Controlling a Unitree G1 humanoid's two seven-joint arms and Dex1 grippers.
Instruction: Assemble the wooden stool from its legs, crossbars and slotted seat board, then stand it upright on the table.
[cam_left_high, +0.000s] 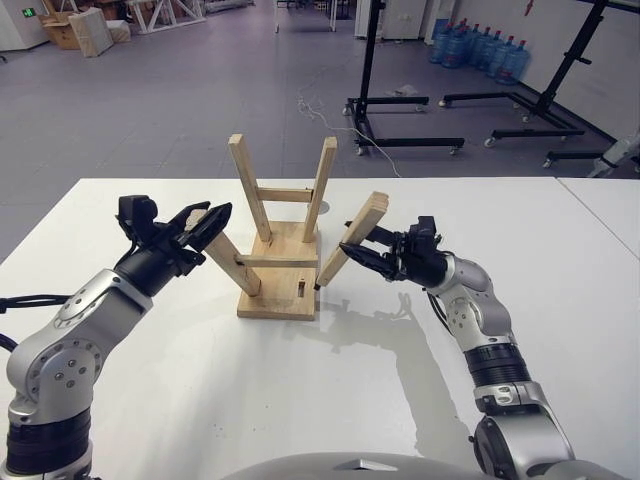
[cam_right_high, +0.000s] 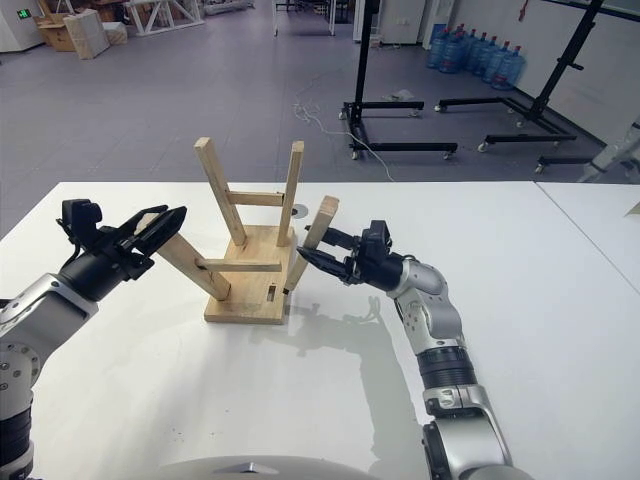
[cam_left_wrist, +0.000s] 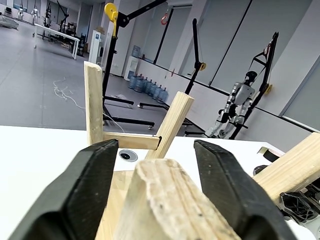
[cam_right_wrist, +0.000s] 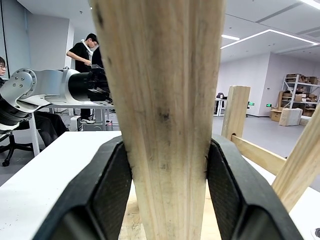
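My right fingers are pressing on both faces of the right leg, holding it firmly. My right gripper is hovering just off the seat board's right edge. My left fingers are standing wide on either side of the left leg's top end, with gaps showing on both sides, so I judge they are straddling it and not clamping. My left gripper is sitting above and to the left of the board.

The board is lying flat on the table, underside up. Two far legs are rising from its back edge, joined by a crossbar. The left leg is leaning up and out from the board's near left corner, with another crossbar running from it across the board.

The right leg's long axis is slanting: its top is leaning out to the right, away from the board, and its foot is pointing down and in toward the board's near right corner, beside a small slot. The foot is not seated yet. The slot is lying below my right fingers and toward the board, so I judge the right arm is the nearer one for pushing along that slant.
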